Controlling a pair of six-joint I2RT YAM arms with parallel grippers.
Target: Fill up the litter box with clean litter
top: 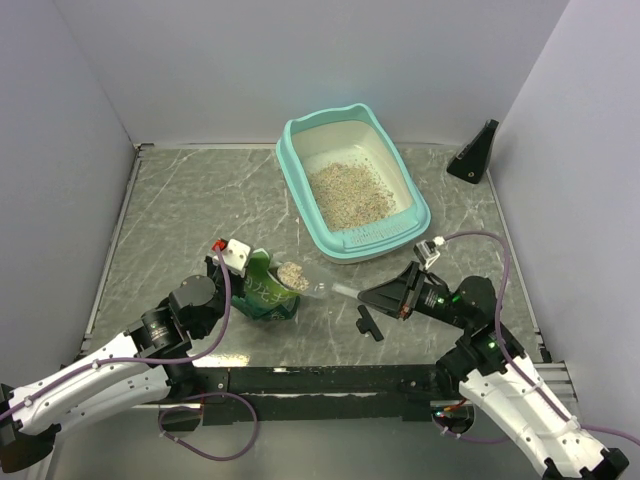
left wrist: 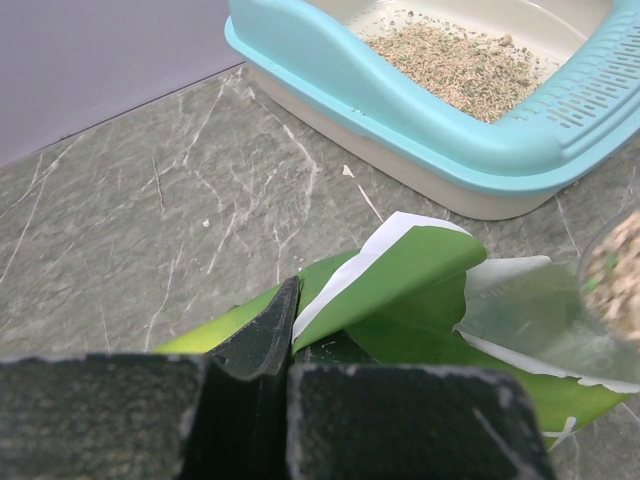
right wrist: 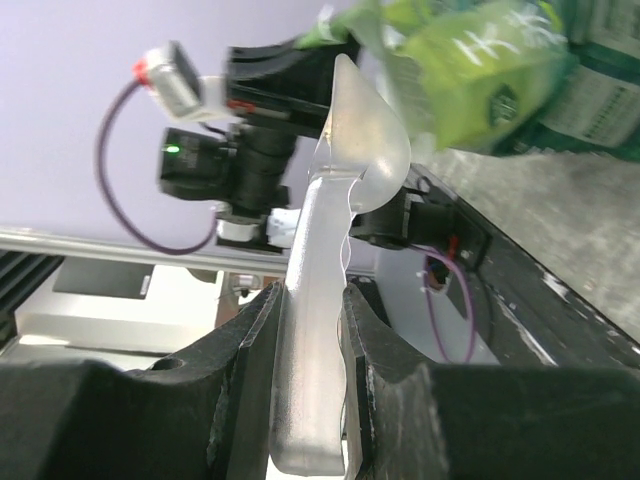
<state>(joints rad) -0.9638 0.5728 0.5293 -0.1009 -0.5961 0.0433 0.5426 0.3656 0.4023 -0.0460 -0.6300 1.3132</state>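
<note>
Right gripper (top: 372,295) clamps the handle of a clear scoop (top: 318,287), its bowl heaped with clean litter (top: 292,273) beside the green bag (top: 262,297) that the left gripper (left wrist: 285,335) pinches. The litter box (top: 385,240) lies beyond and to the right, nearer the right arm.

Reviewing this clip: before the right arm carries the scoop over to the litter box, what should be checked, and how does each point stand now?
1. Right tool clamped on the scoop handle: ok.
2. Litter sitting in the scoop bowl: ok.
3. Left tool pinching the green bag: ok.
4. Bare table between the scoop and the litter box: ok.
5. Room left in the box: ok, litter covers only part of the pan floor.
6. Scoop held level enough not to spill: cannot tell.
</note>
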